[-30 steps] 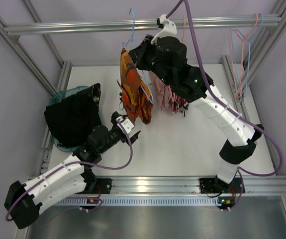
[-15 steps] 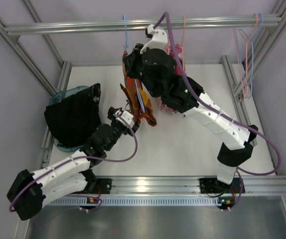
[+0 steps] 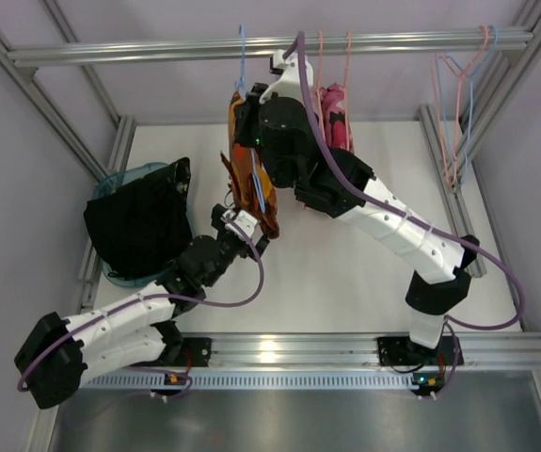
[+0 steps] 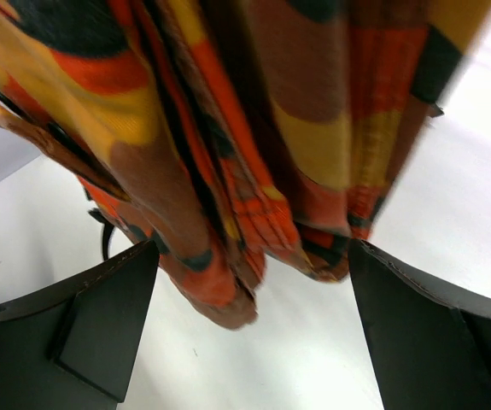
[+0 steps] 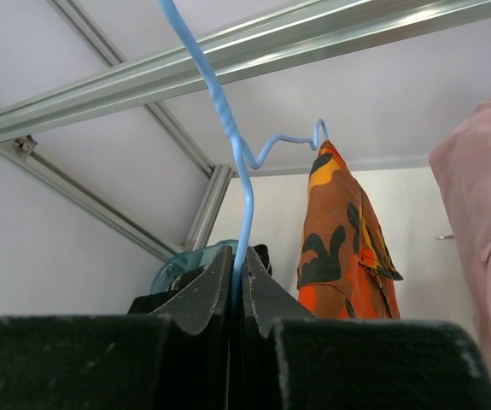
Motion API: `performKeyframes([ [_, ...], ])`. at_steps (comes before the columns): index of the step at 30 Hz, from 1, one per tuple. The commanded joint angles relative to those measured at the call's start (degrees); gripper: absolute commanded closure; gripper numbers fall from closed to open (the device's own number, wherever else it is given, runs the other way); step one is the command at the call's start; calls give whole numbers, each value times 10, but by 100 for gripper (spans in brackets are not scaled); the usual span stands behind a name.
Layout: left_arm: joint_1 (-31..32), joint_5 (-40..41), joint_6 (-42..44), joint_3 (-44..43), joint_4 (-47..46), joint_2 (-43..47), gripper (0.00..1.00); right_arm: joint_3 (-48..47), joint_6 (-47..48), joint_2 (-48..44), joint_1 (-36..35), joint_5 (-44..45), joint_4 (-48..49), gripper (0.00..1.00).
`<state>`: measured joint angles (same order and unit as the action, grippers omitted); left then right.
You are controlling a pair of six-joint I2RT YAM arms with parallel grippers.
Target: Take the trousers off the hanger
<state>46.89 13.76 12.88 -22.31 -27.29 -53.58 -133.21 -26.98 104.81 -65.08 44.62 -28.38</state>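
Note:
The orange camouflage trousers (image 3: 249, 184) hang from a blue wire hanger (image 3: 241, 56) below the top rail. My right gripper (image 3: 249, 118) is shut on one arm of the hanger, just below where the wire forks; the trousers (image 5: 343, 231) hang to the right of its fingers (image 5: 266, 286). My left gripper (image 3: 254, 233) is open at the trousers' lower hem. In the left wrist view the hem (image 4: 228, 290) hangs between the two spread fingers (image 4: 108, 316), touching neither. The pale pink trousers (image 3: 334, 118) hang on a pink hanger behind the right arm and show in the right wrist view (image 5: 484, 222).
A teal basket (image 3: 110, 184) holding black cloth (image 3: 138, 226) sits at the table's left edge. The aluminium rail (image 3: 392, 41) runs across the top. Several spare pink and blue hangers (image 3: 460, 94) hang at the far right by the frame post.
My right arm has swung left with the hanger, and the orange trousers now hang straighter. My left gripper has moved only a little, under the trousers' hem.

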Motion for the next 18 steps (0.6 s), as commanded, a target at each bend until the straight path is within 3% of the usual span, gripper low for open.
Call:
performKeyframes([
  [1, 2, 42, -7, -34, -44, -7, 2, -48, 7, -19, -15, 20, 104, 100],
  [12, 1, 29, -78, -56, 48, 57, 3, -18, 25, -29, -16, 32, 108, 100],
  [18, -7, 21, -77, -86, 60, 49, 12, 0, 28, -38, -16, 31, 111, 100],
])
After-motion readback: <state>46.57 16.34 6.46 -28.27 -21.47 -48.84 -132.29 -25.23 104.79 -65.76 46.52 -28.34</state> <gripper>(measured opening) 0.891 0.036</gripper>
